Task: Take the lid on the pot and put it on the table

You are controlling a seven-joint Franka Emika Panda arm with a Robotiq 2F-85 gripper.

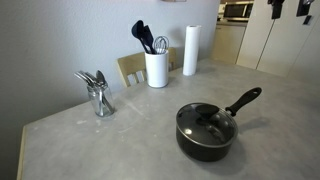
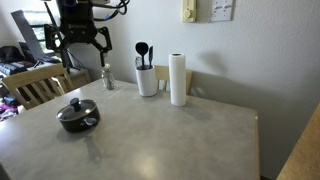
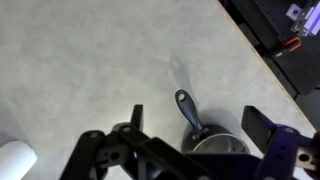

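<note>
Black gripper (image 2: 78,42) hangs spread wide and empty, high over the table's left part. In the wrist view both fingers (image 3: 137,120) stand well apart with nothing between them. It is well above the pot (image 1: 205,148) and touches nothing.

Below it, the lid (image 1: 195,126) sits flat on the pot and covers the whole mouth. Its small black knob (image 1: 208,118) stands upright in the middle. The pot's long straight handle (image 1: 245,100) points away to the far right in an exterior view. In the wrist view the same handle runs up between the two fingers.

I judge the lid stiff, fairly light, and breakable. It is clear glass in a thin metal rim, so a knock or a drop onto the stone-look table (image 1: 120,140) could chip or crack it. The glass face looks smooth and slippery and gives no purchase. The knob is the one sensible hold: jaws closed on either side of it, low on its stem. It is small, so the descent must be well centred. An off-centre pinch could let the disc tilt and swing. Lift straight up, then set it down softly.

Farther back stand a cutlery holder (image 1: 99,98), a white utensil holder (image 1: 156,70) and a paper towel roll (image 1: 190,50). All are well apart from the pot. Bare table lies near and to the right.
</note>
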